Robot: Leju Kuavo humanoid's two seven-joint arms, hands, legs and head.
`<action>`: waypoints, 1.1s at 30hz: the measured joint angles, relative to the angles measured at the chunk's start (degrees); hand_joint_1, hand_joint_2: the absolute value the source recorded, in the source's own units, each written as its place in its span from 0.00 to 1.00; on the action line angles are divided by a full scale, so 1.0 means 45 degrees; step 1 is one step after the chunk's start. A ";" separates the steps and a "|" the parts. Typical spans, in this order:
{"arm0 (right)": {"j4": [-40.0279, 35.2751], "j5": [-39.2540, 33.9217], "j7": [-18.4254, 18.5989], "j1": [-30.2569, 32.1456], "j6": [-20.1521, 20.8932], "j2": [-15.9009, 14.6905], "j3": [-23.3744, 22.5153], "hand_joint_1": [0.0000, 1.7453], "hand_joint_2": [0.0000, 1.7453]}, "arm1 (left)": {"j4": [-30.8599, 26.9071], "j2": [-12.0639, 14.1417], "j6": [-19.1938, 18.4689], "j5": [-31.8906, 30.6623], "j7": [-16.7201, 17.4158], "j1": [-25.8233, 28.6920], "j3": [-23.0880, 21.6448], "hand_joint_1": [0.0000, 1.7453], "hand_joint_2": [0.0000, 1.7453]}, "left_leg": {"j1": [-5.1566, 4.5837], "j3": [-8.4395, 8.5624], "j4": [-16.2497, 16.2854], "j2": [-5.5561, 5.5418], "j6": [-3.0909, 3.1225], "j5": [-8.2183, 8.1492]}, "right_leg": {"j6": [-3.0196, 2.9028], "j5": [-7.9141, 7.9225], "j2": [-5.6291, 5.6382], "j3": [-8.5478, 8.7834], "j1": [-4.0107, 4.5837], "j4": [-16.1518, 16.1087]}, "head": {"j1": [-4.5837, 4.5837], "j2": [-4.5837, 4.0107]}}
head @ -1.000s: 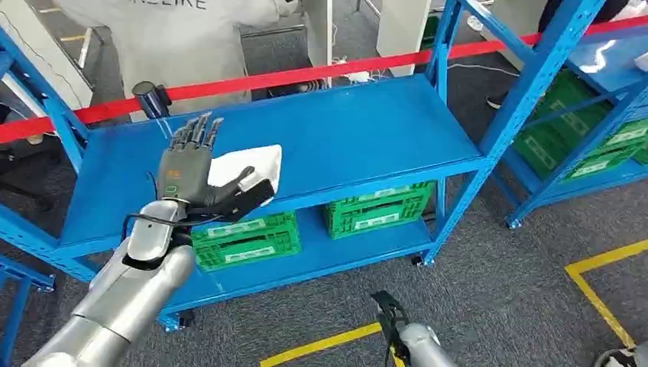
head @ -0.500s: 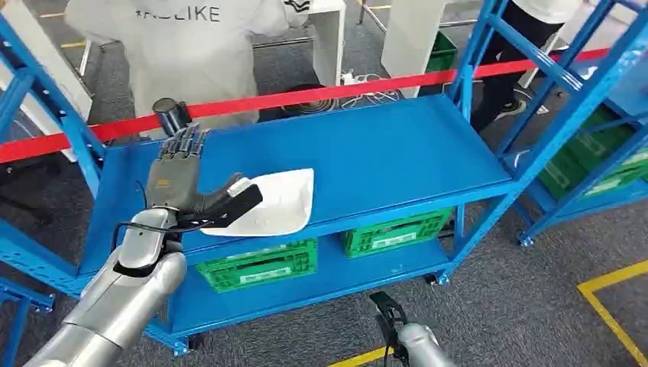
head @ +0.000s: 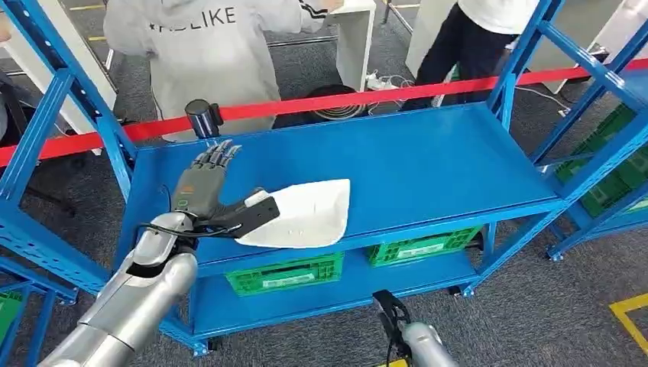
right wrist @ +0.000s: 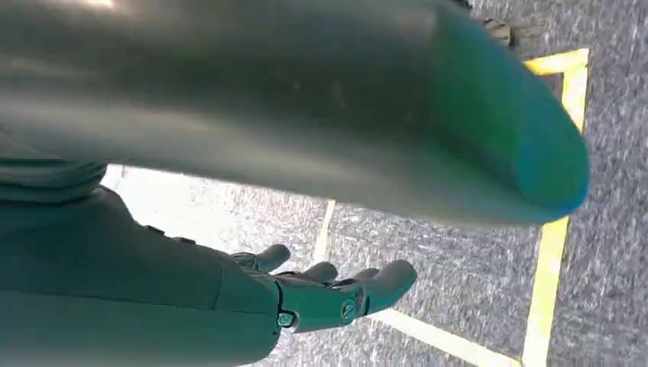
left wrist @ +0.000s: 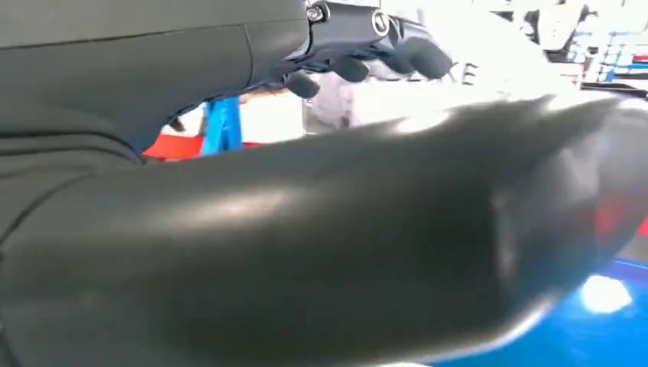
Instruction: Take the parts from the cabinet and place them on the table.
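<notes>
Head view. The left hand (head: 205,195) reaches over the front-left part of the top shelf (head: 413,160) of a blue rack. Its fingers (head: 216,154) are stretched out flat and close together, pointing away from the robot; the thumb (head: 252,214) juts sideways and lies against the near edge of a white part (head: 306,214). Whether the thumb presses the part against the palm cannot be told. The part is a flat, shell-like white piece lying at the shelf's front edge, just right of the hand, its near rim overhanging the edge slightly.

On the lower shelf stand two green crates (head: 286,274), side by side. A red tape (head: 367,98) runs along the far side of the rack, fixed at a dark post (head: 202,116) near the back-left corner. Two people (head: 202,46) stand beyond the tape.

Right wrist view. The right hand (right wrist: 336,294) hangs over grey carpet marked with yellow lines (right wrist: 550,252); its fingers are loosely extended, slightly apart, and hold nothing.
</notes>
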 joint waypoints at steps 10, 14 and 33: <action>0.0000 0.0020 -0.0005 -0.0077 0.0009 0.0000 0.0000 0.00 0.00 | -0.0117 -0.0739 -0.0287 0.0428 -0.0574 0.0295 -0.0112 0.00 0.00 | 0.0800 -0.0195 -0.0251 0.0223 -0.0868 0.0729 | 0.0641 -0.0380 -0.0025 0.0547 -0.0606 -0.0010 | -0.0107 0.0000; 0.0000 0.0005 0.0000 -0.0095 0.0009 0.0000 0.0000 0.00 0.00 | -0.0228 -0.1069 -0.0316 0.0646 -0.0627 0.0446 -0.0155 0.00 0.00 | 0.0749 -0.0194 -0.0418 0.0182 -0.0575 0.0789 | 0.0723 -0.0310 -0.0030 0.0526 -0.0613 -0.0091 | -0.0073 0.0000; 0.0000 -0.0082 0.0000 -0.0117 -0.0024 0.0029 0.0000 0.00 0.00 | -0.1384 -0.1651 -0.0860 0.2845 -0.0011 0.0644 -0.2451 0.00 0.00 | 0.0621 -0.0080 -0.0685 0.0156 -0.0387 0.0887 | 0.1040 -0.0203 -0.0074 0.0603 -0.0671 -0.0356 | -0.0083 0.0000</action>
